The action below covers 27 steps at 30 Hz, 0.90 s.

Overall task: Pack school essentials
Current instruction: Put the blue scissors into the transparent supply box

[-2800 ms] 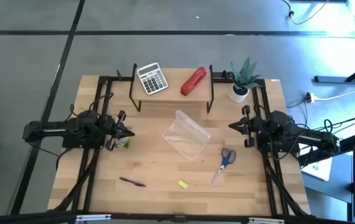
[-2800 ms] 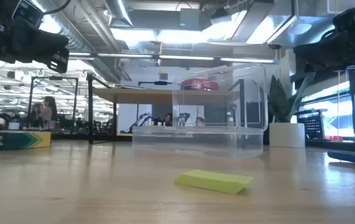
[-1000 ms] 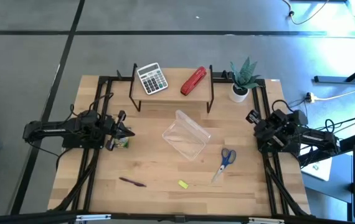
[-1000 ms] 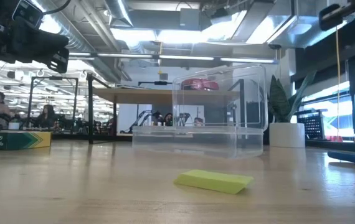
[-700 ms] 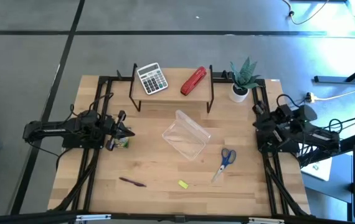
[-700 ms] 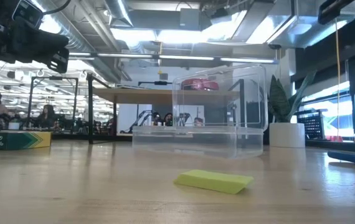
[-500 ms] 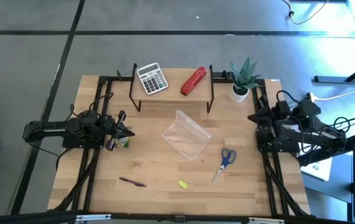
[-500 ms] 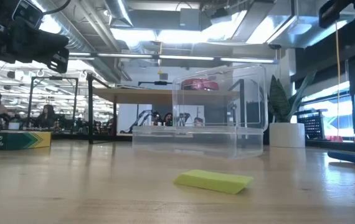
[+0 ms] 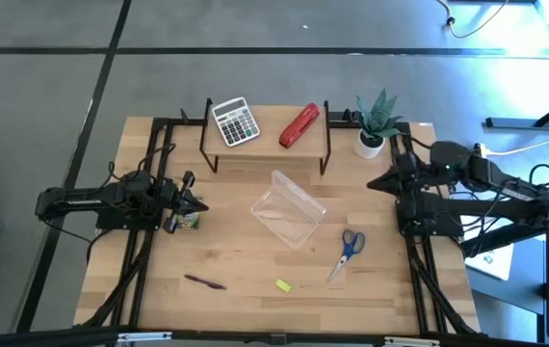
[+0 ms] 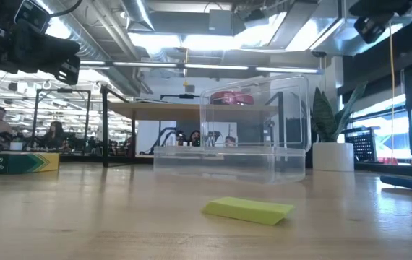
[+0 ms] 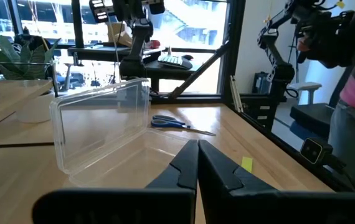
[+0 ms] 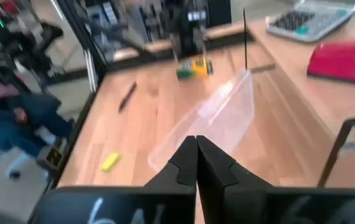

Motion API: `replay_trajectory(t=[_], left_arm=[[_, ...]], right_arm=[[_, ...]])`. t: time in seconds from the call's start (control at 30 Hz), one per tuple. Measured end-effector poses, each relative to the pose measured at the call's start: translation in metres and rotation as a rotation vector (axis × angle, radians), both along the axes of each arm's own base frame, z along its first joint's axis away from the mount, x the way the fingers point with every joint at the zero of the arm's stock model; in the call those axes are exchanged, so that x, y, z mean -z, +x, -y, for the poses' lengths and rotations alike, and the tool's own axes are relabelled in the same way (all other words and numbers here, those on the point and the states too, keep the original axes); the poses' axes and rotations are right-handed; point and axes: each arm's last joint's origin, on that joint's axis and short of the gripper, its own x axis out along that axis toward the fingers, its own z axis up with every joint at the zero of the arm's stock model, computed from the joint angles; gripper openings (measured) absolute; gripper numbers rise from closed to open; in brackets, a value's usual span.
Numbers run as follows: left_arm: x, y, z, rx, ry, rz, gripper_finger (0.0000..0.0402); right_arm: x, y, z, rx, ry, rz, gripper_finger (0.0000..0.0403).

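A clear plastic container lies open at mid-table. Blue-handled scissors lie flat to its right, toward the near edge. The dark purple pen and the small yellow block lie near the near edge. A yellow-green printed box lies on the table just beside my left gripper, which is shut and hovers over the table's left side. My right gripper is shut and raised over the right side, pointing at the container. Neither gripper touches anything.
A wooden shelf on black metal legs at the far edge carries a grey calculator and a red stapler. A potted plant stands at the far right corner. Bare wood shows between the container and the near edge. People show in the room beyond.
My right arm has risen from its folded stance at the right edge. Its shut gripper has swung round and now points toward the table's left, at the container. The left arm and all objects have stayed still.
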Motion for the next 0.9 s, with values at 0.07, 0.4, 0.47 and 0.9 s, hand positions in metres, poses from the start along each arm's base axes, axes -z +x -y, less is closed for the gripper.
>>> replay_trajectory(t=[0.07,0.4,0.47,0.9], left_arm=[[-0.001,0.0,0.0,-0.009,0.001,0.008,0.0],[-0.015,-0.001,-0.002,-0.073,-0.082,0.091,0.0],[-0.021,-0.003,-0.001,-0.046,-0.108,0.063,0.0],[-0.119,-0.015,0.0,-0.066,-0.124,-0.271,0.0]], right_arm=[[-0.005,0.004,0.001,-0.002,0.003,-0.029,0.0001],[-0.025,0.013,0.005,0.056,-0.029,-0.028,0.0],[-0.024,0.015,0.005,0.056,-0.028,-0.035,0.0],[-0.022,0.019,0.005,0.034,-0.014,-0.054,0.0]])
